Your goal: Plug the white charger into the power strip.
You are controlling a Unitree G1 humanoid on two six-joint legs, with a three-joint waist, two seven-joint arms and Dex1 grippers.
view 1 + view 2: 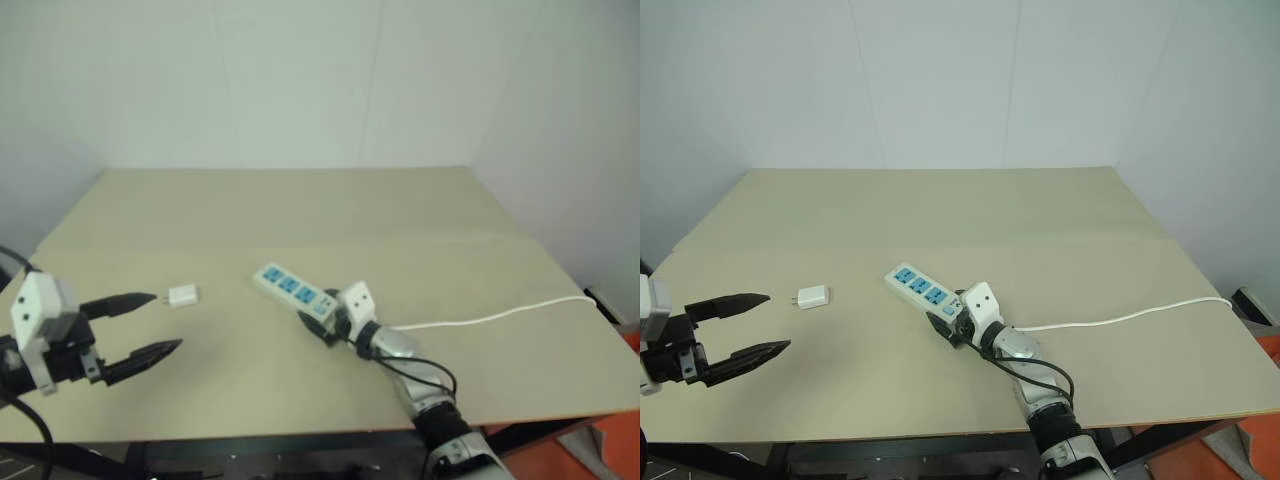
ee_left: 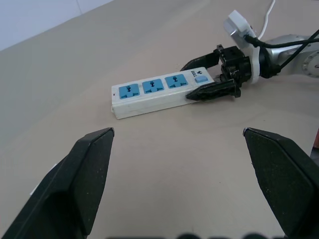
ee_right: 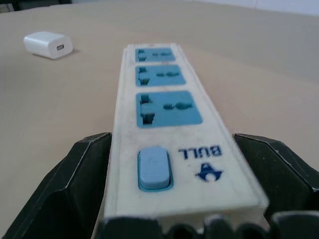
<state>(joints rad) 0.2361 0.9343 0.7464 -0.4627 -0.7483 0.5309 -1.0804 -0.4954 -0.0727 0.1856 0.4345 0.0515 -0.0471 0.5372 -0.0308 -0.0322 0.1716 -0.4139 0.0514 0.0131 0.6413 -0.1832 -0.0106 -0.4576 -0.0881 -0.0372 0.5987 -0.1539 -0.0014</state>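
Beige table [image 1: 300, 200] meets plain white wall [image 1: 300, 80].

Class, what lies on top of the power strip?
Nothing lies on the power strip: its three blue sockets and switch are bare. The right gripper's fingers flank its switch end. Its underside on the table is hidden.
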